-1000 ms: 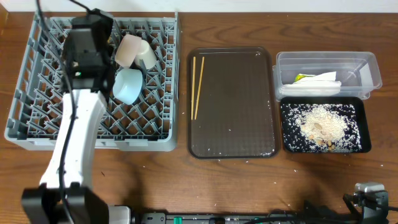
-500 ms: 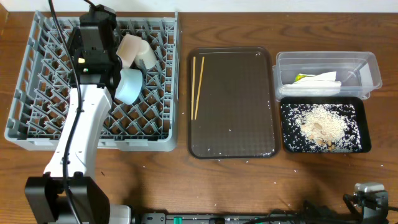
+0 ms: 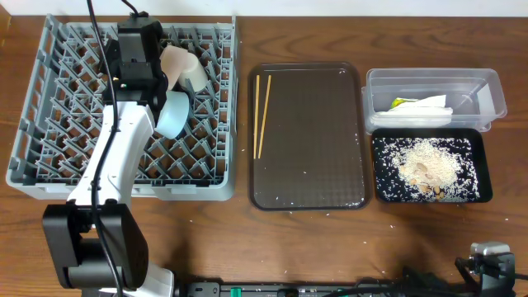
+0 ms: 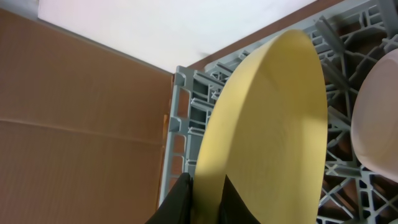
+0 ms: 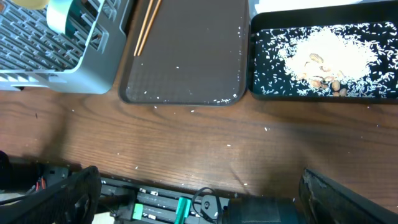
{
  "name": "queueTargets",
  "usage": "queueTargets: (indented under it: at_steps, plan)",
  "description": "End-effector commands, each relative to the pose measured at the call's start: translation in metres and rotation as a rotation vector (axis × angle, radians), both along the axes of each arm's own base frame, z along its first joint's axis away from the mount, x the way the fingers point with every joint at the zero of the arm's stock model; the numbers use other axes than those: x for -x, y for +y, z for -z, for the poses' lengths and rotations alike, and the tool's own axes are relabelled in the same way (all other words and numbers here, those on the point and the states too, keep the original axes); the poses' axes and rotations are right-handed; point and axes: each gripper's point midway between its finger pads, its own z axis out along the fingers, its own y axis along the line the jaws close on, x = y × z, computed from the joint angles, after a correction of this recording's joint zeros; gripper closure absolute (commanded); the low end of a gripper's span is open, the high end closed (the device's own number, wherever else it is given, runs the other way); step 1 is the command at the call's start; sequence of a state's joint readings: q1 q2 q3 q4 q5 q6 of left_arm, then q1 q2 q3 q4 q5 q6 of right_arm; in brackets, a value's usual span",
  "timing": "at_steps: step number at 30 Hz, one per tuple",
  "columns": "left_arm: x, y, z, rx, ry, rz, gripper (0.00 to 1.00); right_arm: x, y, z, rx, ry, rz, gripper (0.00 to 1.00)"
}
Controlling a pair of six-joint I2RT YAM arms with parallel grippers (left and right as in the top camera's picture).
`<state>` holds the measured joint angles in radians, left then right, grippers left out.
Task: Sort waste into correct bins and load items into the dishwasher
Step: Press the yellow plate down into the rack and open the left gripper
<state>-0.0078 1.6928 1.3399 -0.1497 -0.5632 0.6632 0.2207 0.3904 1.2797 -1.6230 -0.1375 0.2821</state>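
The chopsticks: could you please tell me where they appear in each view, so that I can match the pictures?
Overhead: the chopsticks lie side by side on the brown tray, near its left edge.
Left wrist: not in it; the yellow plate is in the middle of the picture.
Right wrist: at the top, left of centre, on the same tray.
Shared landmark: the grey dish rack, seen in all three views.

Chopsticks [image 3: 261, 115] on tray [image 3: 318, 140], right of rack [image 3: 190, 191]
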Motion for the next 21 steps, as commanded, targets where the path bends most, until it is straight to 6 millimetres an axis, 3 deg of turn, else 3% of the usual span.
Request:
queueTargets:
  at_steps: [1, 7, 21]
  plan:
    - [-0.009, -0.005, 0.014, 0.014, 0.027, 0.027, 0.92, -0.001, -0.002, 0.000, -0.002, 0.003, 0.024, 0.01]
    - [0.002, 0.023, -0.012, -0.118, -0.038, -0.148, 0.93, -0.001, -0.002, 0.000, -0.002, 0.003, 0.023, 0.01]
    - [-0.004, 0.005, 0.008, -0.013, 0.001, -0.047, 0.92, -0.001, -0.002, 0.000, -0.002, 0.003, 0.024, 0.01]
